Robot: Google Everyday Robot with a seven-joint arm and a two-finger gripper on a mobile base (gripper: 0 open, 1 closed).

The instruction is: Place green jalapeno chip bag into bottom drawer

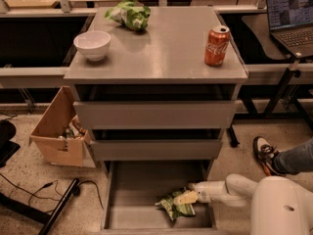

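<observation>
Inside bottom drawer [132,215], gripper [189,198] on outstretched arm [230,191] touches chip bag [174,209]
</observation>
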